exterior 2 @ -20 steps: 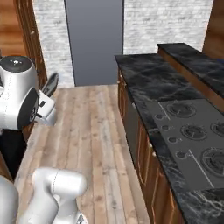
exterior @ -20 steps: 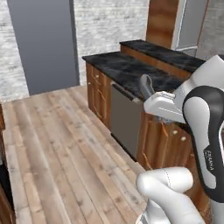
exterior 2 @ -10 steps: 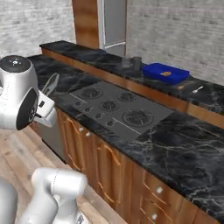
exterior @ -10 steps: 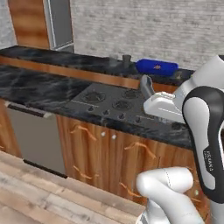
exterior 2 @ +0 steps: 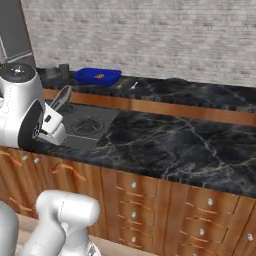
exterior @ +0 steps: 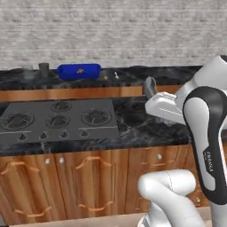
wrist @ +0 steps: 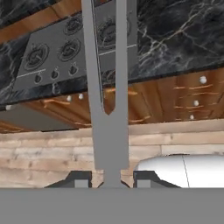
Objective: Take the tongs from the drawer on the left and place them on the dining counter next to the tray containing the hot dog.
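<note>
My gripper (exterior: 151, 95) (exterior 2: 53, 111) (wrist: 112, 177) is shut on the joined end of the slim grey tongs (exterior: 149, 86) (exterior 2: 61, 97) (wrist: 106, 83). Their two arms point up and forward, over the front edge of the lower black counter. The bright blue tray (exterior: 79, 71) (exterior 2: 97, 76) stands far off on the raised black marble slab of the dining counter (exterior: 133, 72) (exterior 2: 170, 88), to the left of the gripper. What lies in the tray is too small to tell. The drawer on the left is out of view.
A built-in cooktop (exterior: 57, 119) (exterior 2: 86, 125) lies in the lower counter between me and the tray. A dark cup and a see-through glass stand left of the tray, and a small pale item (exterior: 116, 75) lies to its right. Cabinet doors (exterior: 91, 186) and small drawers (exterior 2: 205, 220) front the counter.
The whole picture has swung round as the base moved: from the wood floor to facing the counter with the cooktop and tray. The tongs stay in the shut gripper.
</note>
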### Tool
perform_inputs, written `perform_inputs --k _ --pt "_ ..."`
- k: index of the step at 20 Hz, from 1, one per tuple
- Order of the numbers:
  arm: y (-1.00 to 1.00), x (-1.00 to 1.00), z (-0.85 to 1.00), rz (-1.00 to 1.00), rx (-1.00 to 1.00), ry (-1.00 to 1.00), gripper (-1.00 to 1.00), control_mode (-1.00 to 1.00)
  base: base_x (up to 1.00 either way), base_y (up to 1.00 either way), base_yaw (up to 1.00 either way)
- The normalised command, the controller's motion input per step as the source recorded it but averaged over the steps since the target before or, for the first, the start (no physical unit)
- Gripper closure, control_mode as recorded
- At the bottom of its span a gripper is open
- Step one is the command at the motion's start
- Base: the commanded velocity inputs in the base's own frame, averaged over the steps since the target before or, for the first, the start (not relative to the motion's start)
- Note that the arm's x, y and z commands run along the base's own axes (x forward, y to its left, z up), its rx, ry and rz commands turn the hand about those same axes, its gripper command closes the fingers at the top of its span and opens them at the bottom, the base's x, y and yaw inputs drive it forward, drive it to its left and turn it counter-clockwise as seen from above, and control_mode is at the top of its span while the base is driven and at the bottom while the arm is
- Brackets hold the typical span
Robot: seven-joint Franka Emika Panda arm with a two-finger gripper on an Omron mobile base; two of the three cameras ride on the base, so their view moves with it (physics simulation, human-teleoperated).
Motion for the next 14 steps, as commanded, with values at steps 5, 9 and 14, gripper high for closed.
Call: perform_inputs --k 5,9,14 --pt "0.0 0.0 0.0 0.0 0.0 0.0 1.0 1.0 0.02 0.08 -0.54" --pt "0.0 0.0 0.0 0.0 0.0 0.0 1.0 1.0 0.05 0.83 -0.18" --pt "0.0 0.0 0.0 0.0 0.0 0.0 1.0 1.0 -0.19 1.0 -0.06"
